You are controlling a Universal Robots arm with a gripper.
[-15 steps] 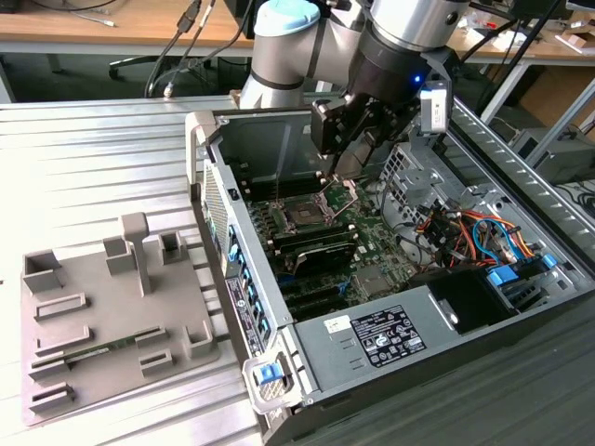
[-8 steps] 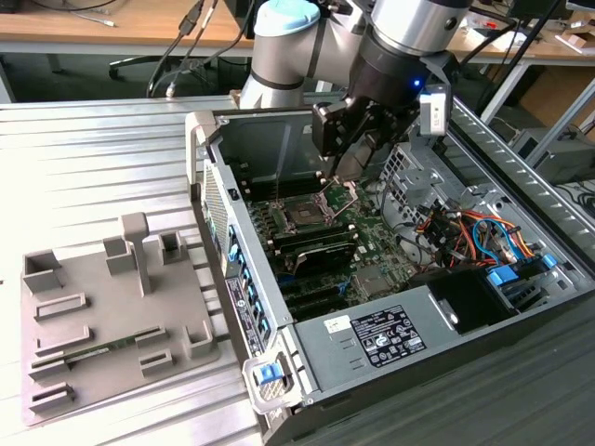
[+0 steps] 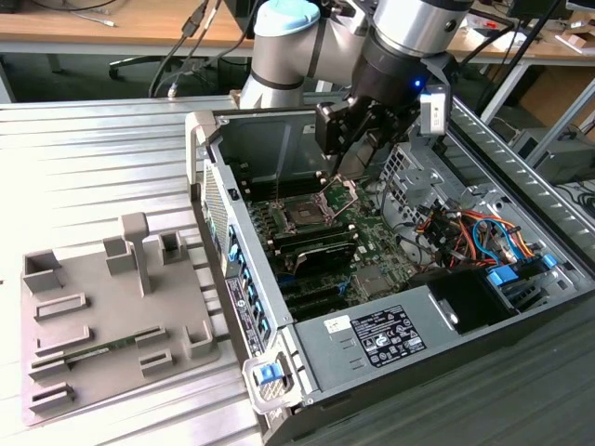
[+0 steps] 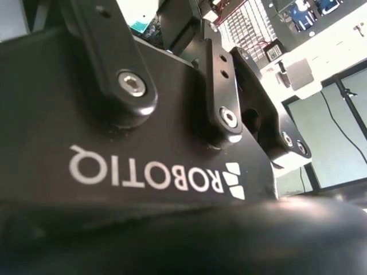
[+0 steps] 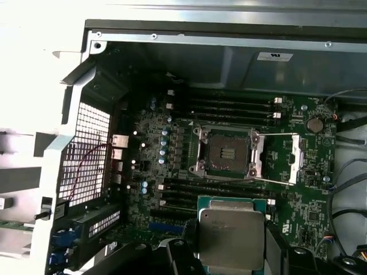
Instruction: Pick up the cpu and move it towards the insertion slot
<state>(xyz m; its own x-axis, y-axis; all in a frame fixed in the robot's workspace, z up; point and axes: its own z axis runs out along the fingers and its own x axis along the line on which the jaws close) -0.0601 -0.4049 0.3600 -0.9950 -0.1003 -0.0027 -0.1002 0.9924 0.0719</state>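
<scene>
One gripper clamps cpu, metal top camera-facing, edges square with insertion slot.

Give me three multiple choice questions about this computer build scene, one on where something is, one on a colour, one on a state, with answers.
1. Where is the cpu?
A. Seated in the insertion slot
B. Held at the tool, above the motherboard inside the case
C. On the grey fixture plate

2. What colour is the fixture plate at the exterior view's left?
A. Grey
B. Red
C. Yellow

3. What state is the insertion slot in?
A. Open and empty, retaining plate swung aside
C. Covered by a fan
B. Closed over a chip

Answers:
1 B: in the first wrist view the silvery chip sits between the fingers of the tool, short of the socket.
2 A: the plate and its blocks are plain grey.
3 A: the dark socket centre is bare, and the retaining plate lies beside it.
</scene>
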